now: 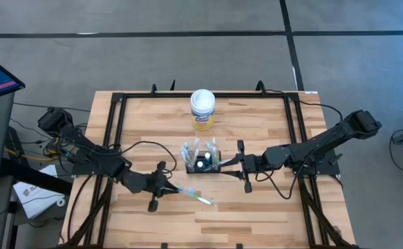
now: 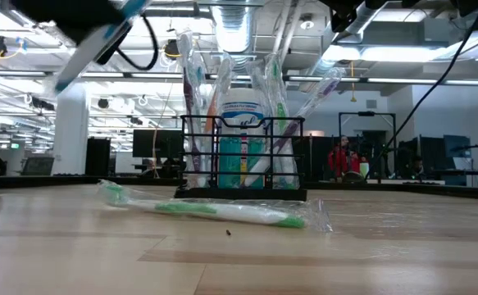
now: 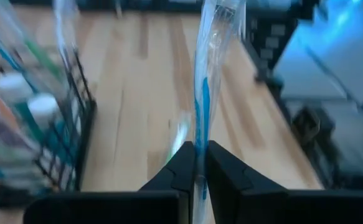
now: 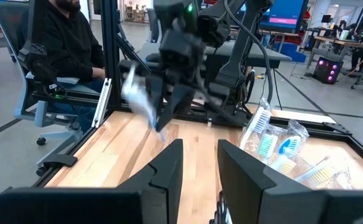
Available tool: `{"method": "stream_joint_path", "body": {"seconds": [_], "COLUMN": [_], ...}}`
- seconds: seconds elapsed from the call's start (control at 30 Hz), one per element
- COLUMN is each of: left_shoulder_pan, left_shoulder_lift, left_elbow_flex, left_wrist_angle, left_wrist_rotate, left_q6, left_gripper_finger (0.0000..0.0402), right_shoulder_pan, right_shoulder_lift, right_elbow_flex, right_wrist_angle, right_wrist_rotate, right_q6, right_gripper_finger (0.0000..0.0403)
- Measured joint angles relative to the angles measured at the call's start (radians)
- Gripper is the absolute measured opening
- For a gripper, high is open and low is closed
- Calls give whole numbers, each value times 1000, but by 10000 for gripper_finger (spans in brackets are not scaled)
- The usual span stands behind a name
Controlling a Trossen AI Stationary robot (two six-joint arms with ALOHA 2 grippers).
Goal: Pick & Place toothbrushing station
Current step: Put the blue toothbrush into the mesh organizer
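One black wire-mesh caddy (image 1: 202,164), one white-lidded round canister (image 1: 202,108), one wrapped green toothbrush (image 2: 222,211) lying loose, one wrapped blue toothbrush (image 3: 205,93) in the left gripper (image 3: 196,163), several more upright in the caddy, exact number unclear

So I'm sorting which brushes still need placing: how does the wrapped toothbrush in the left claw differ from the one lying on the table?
The held toothbrush has blue markings; the lying toothbrush is green and white. The held one is off the table, pinched in the left claw; the lying one rests flat on the wood in front of the caddy, touched by nothing. Both are in clear wrappers.
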Motion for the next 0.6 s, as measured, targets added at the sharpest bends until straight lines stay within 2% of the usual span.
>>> {"method": "stream_joint_path", "body": {"seconds": [0.33, 0.6], "left_shoulder_pan": [16, 82], "left_shoulder_lift": [0, 0], "left_elbow_flex": [0, 0], "left_wrist_angle": [276, 382], "left_wrist_rotate": [-202, -224], "left_q6": [0, 9], "left_gripper_finger": [14, 13], "right_shoulder_pan": [0, 0], "right_shoulder_lift": [0, 0], "right_elbow_flex": [0, 0], "right_wrist_angle": [60, 120], "right_wrist_rotate": [-3, -4], "right_q6": [-7, -11], "right_gripper_finger": [91, 91]}}
